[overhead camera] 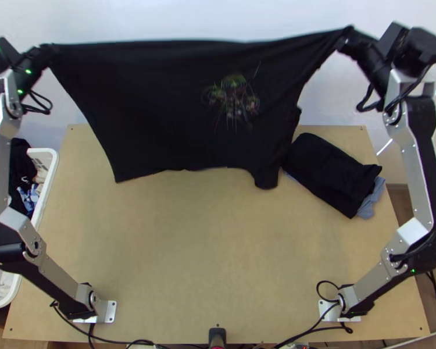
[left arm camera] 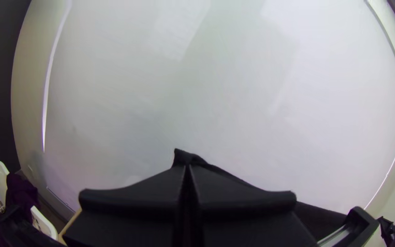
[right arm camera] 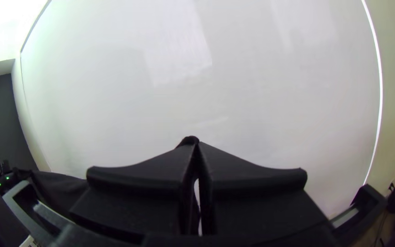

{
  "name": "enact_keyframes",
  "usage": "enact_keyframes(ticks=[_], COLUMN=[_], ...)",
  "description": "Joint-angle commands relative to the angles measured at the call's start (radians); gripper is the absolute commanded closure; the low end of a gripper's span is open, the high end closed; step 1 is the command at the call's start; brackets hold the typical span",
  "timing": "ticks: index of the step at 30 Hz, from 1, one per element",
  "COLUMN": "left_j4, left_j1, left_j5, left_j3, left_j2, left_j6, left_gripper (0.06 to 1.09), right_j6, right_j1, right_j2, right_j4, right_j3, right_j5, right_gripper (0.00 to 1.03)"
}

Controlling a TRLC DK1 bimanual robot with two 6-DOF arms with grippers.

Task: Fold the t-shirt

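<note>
Pale wall (overhead camera: 177,20) rose beyond the far edge of a light wooden table (overhead camera: 177,250), whose near and middle parts lay bare. At far left, a white laundry basket (overhead camera: 53,166) held loose, mixed garments beside the table. Next to it, the left gripper (overhead camera: 48,51) was clenched on one upper corner of the black t-shirt (overhead camera: 131,110). The garment hung spread between the arms over the table's far part, its printed motif (overhead camera: 234,96) visible; whether its lower edge touched the wood could not be told. The right gripper (overhead camera: 347,36) grasped the opposite upper corner. At far right lay a folded black cloth (overhead camera: 334,174) atop blue-grey fabric (overhead camera: 370,203). Spreading appeared largely achieved; laying down and all folding apparently remained.
</note>
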Motion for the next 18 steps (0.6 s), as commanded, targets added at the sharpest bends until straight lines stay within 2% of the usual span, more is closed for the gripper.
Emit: enact_keyframes(ticks=[1, 8, 18], left_j4=[-0.011, -0.092, -0.083], left_j1=[0.048, 0.12, 0.143], left_j5=[-0.032, -0.031, -0.02], left_j3=[0.056, 0.034, -0.124], left_j2=[-0.067, -0.19, -0.501], left_j6=[-0.035, -0.074, -0.072], left_gripper=[1.05, 1.05, 1.05], right_j6=[-0.04, -0.034, -0.04], right_j1=[-0.001, 0.016, 0.096], right_j2=[-0.018, -0.334, -0.797], right_j4=[-0.054, -0.063, -0.053], right_j3=[0.155, 0.007, -0.299], right_j5=[0.039, 0.01, -0.044], right_gripper=[1.0, 1.0, 1.0])
